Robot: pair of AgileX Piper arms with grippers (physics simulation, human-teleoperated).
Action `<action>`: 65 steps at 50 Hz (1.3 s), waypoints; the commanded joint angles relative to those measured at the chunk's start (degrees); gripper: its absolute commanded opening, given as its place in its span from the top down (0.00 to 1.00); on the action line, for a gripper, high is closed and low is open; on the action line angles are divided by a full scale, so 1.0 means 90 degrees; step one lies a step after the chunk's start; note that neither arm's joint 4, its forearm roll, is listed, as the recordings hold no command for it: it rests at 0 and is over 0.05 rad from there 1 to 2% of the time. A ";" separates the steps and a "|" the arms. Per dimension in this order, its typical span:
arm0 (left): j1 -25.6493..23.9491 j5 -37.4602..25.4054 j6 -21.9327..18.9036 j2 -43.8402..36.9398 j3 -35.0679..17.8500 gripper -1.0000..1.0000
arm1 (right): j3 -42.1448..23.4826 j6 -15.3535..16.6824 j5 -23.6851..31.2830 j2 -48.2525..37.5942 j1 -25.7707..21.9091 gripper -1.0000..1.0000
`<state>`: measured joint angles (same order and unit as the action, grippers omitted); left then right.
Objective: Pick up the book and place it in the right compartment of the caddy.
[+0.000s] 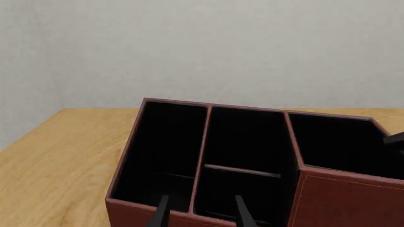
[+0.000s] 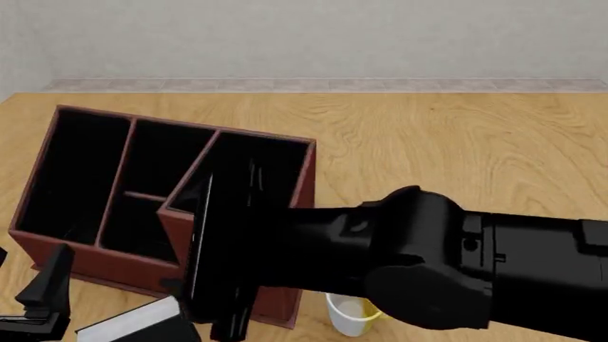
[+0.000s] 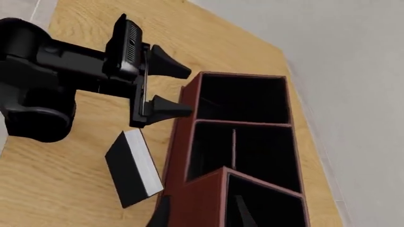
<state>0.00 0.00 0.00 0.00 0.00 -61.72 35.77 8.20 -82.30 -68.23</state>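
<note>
Your caddy point(image 3: 208, 156) shows only black, unfilled sections, the black white-edged book point(image 3: 134, 169) lies beside it, and both your grippers gape unladen.

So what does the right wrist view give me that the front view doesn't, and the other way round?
Only the right wrist view shows the book whole, lying on the table beside the caddy, with the open left gripper above it, holding nothing. Only the front view shows the mug near the caddy's tall end and the right arm reaching over the right compartment. Both show the caddy's four sections and the book outside it.
</note>
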 commanded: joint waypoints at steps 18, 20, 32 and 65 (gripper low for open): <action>0.0000 0.0000 0.0000 0.0000 0.0000 0.00 | -0.0411 -0.0161 0.0173 -0.0692 -0.0793 0.00; 0.0000 0.0000 0.0000 0.0000 0.0000 0.00 | -0.0441 -0.0197 0.0194 -0.0760 -0.0857 0.00; 0.0000 0.0000 0.0000 0.0000 0.0000 0.00 | -0.0554 -0.0283 0.0210 -0.1094 -0.1045 0.00; 0.0000 0.0000 0.0000 0.0000 0.0000 0.00 | -0.0934 -0.0331 0.0226 -0.1767 -0.0852 0.00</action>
<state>0.00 0.00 0.00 0.00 0.00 -69.34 33.07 10.23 -96.44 -76.12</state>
